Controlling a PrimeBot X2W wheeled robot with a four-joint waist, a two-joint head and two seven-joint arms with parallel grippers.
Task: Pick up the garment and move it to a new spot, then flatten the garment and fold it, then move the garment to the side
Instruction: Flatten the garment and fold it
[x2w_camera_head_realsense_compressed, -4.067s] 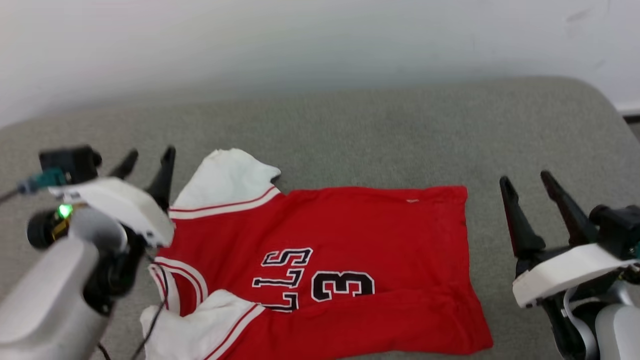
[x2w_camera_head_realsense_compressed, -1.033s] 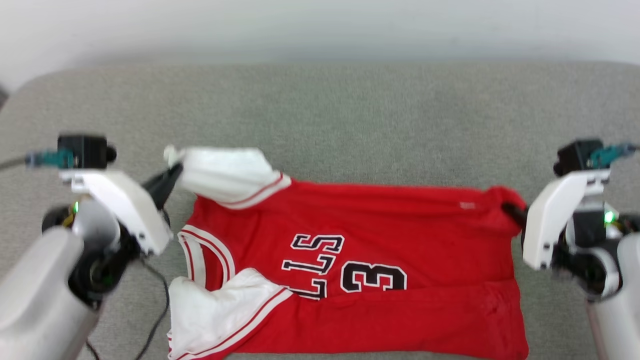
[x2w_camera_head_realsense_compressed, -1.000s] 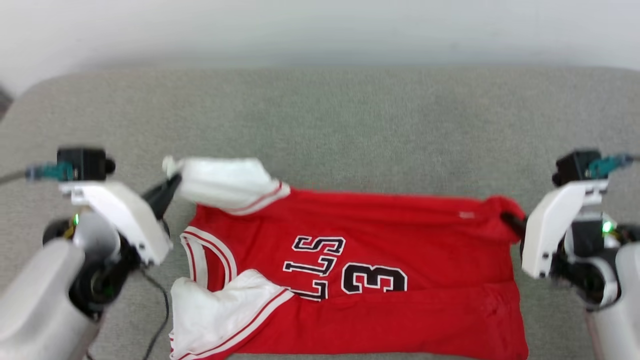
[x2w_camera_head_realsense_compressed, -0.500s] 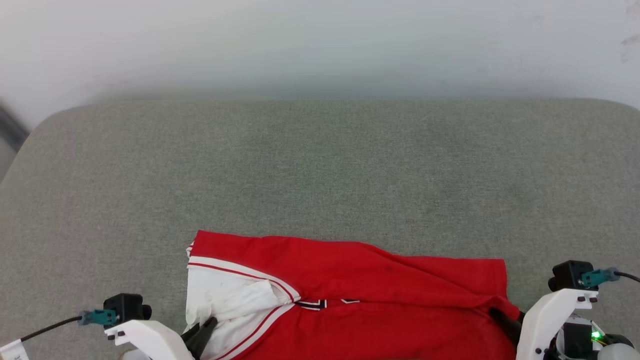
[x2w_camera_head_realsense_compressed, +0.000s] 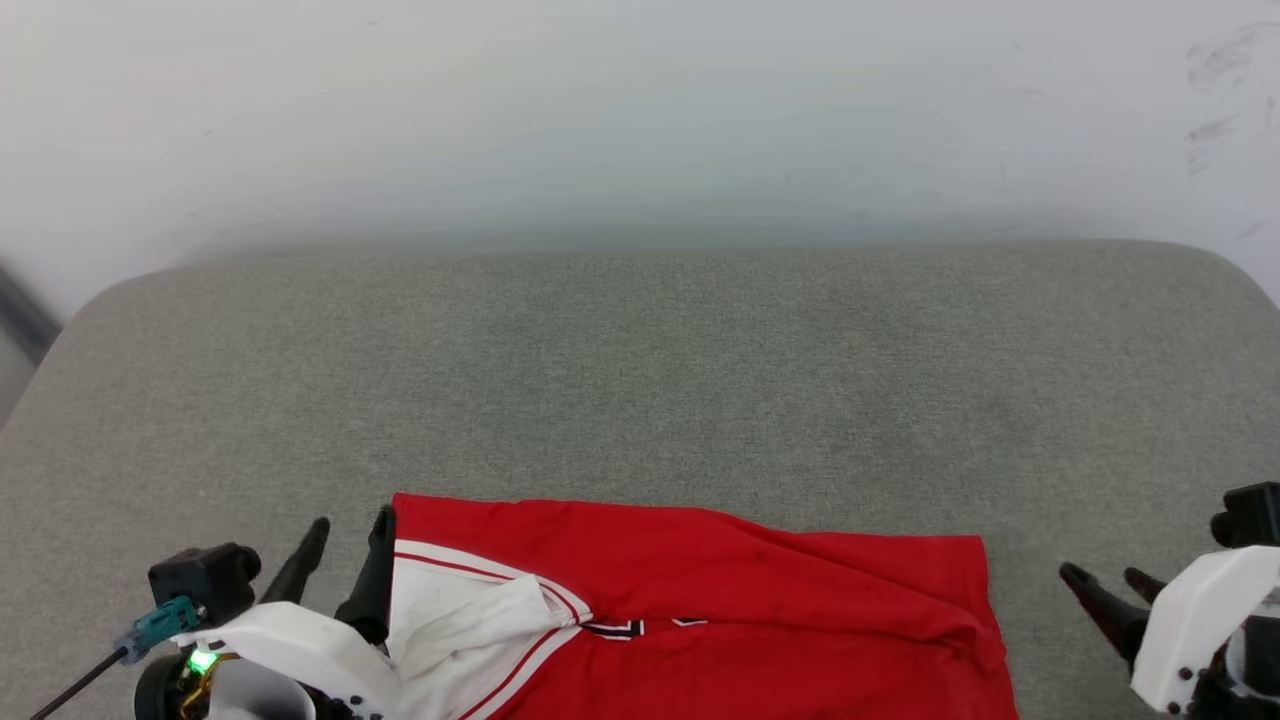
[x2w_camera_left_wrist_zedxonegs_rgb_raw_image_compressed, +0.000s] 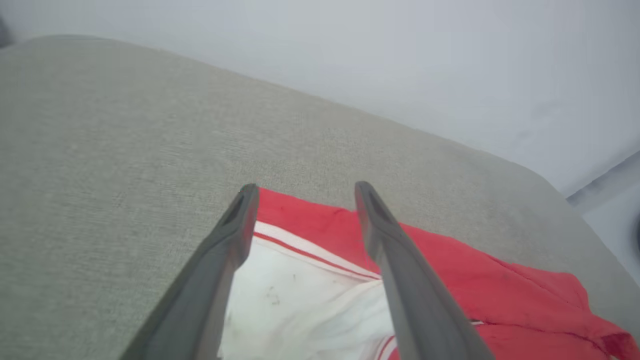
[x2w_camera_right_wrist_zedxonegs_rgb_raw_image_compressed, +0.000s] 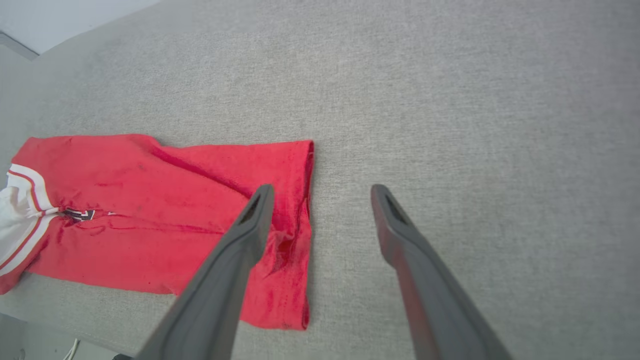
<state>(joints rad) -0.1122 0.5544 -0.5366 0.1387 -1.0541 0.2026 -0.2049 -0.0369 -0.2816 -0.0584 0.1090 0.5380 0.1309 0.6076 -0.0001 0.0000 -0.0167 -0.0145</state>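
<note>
Released moments ago, the folded red jersey (x2w_camera_head_realsense_compressed: 720, 590) lies lower centre on the grey cushion (x2w_camera_head_realsense_compressed: 640, 380), lengthwise left-right; left gripper (x2w_camera_head_realsense_compressed: 350, 525) gapes empty at its sleeve end, right gripper (x2w_camera_head_realsense_compressed: 1100, 578) likewise, clear of the hem.

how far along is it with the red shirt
Done: the garment lies folded over lengthwise on the grey cushion, most of the lettering tucked inside. In hand: nothing; the left gripper at the sleeve end and the right gripper beyond the hem both stand open. Left: probably further folds, then moving it to the side.
</note>
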